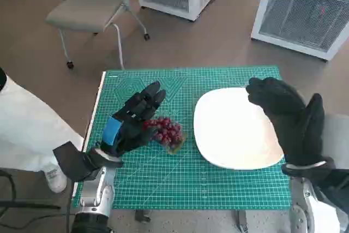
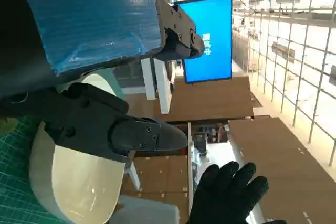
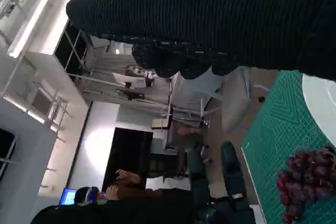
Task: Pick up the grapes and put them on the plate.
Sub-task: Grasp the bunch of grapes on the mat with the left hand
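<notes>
We found the grapes (image 1: 166,131) left of the plate (image 1: 234,129), our left hand (image 1: 133,121) raised well above them, fingers apart.

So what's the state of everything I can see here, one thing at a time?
grapes: lying on the green mat, not yet on the plate, left robot hand well above them.
plate: upright on the mat, nothing on it.
left robot hand: fingers apart, above the grapes, holding nothing.
right robot hand: raised over the plate's edge, holding nothing.
office chair: standing unoccupied on the floor.
</notes>
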`<move>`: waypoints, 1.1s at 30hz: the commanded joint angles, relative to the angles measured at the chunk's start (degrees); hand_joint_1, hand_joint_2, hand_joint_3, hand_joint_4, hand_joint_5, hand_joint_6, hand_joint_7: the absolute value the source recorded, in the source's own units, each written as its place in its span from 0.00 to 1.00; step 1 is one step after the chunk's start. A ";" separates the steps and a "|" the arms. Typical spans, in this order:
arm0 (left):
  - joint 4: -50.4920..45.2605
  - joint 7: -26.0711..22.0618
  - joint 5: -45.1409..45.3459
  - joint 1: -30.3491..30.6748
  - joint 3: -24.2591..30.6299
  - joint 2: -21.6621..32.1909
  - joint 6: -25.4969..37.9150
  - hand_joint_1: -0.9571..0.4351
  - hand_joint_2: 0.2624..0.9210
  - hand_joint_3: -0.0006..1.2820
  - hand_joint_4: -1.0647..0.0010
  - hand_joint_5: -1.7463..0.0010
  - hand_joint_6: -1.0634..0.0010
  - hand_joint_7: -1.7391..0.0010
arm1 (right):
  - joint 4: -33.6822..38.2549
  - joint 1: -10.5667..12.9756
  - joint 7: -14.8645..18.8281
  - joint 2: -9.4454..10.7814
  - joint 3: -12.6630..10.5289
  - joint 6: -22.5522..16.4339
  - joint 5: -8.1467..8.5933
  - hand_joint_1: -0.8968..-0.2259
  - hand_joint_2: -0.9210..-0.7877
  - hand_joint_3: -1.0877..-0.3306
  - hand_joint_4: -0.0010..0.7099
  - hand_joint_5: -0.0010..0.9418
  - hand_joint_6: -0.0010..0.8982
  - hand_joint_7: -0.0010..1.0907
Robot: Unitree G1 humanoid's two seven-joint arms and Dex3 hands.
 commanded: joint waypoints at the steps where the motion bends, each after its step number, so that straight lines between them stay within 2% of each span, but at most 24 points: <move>1: -1.08 0.09 0.29 0.61 -0.16 -0.06 0.17 0.36 1.00 0.18 0.72 1.00 0.60 1.00 | 0.13 1.18 -0.20 0.29 0.13 0.97 0.17 0.84 0.00 0.65 0.67 0.89 0.30 0.90; 33: -2.43 -0.14 -0.06 1.14 -0.38 0.17 1.62 0.36 1.00 0.18 0.72 1.00 0.60 1.00 | -0.09 1.48 -0.16 0.30 0.19 1.10 -0.24 0.84 0.00 0.65 0.67 0.89 0.30 0.90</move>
